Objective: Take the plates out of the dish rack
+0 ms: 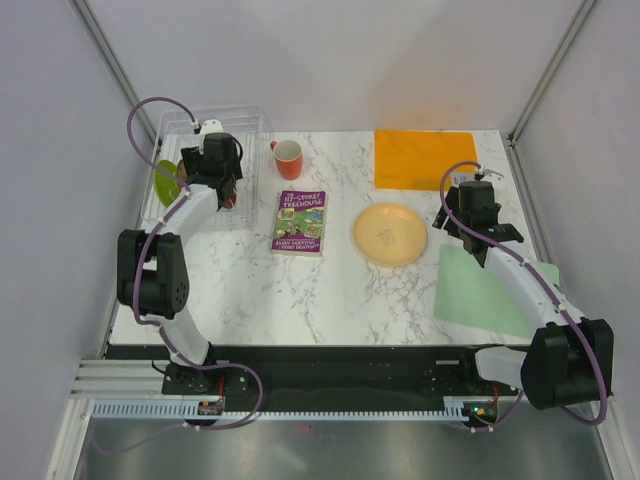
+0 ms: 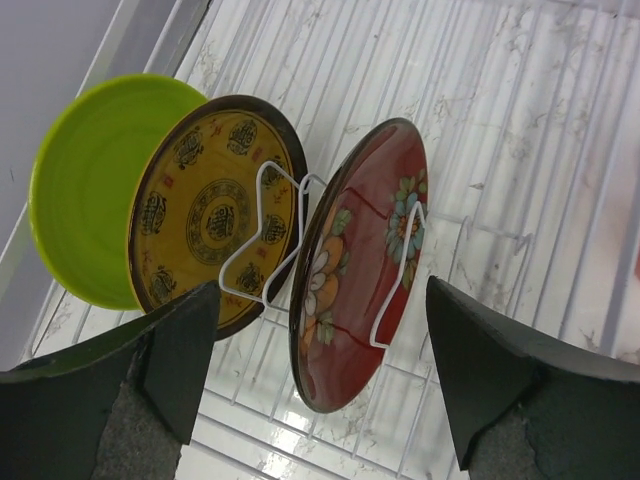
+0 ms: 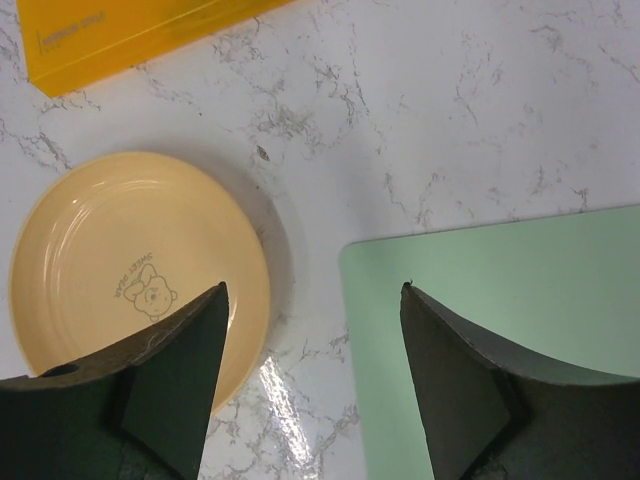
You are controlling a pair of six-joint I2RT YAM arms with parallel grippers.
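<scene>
Purple book (image 1: 300, 221): cover is showing "STOREY TREEHOUSE".
Pale-yellow plate (image 3: 135, 265): centre is carrying tiny lettering beside a bear drawing, unreadable.
Orange box (image 3: 130, 35): edge is bearing illegible small print.

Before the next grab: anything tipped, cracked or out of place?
Nothing stands out. The lime-green plate, brown-and-yellow plate and dark red plate stand slotted in the dish rack; the pale-yellow plate lies flat on the table.

Four plates (image 1: 390, 234), one mat, one box, one mug (image 1: 288, 159)
</scene>
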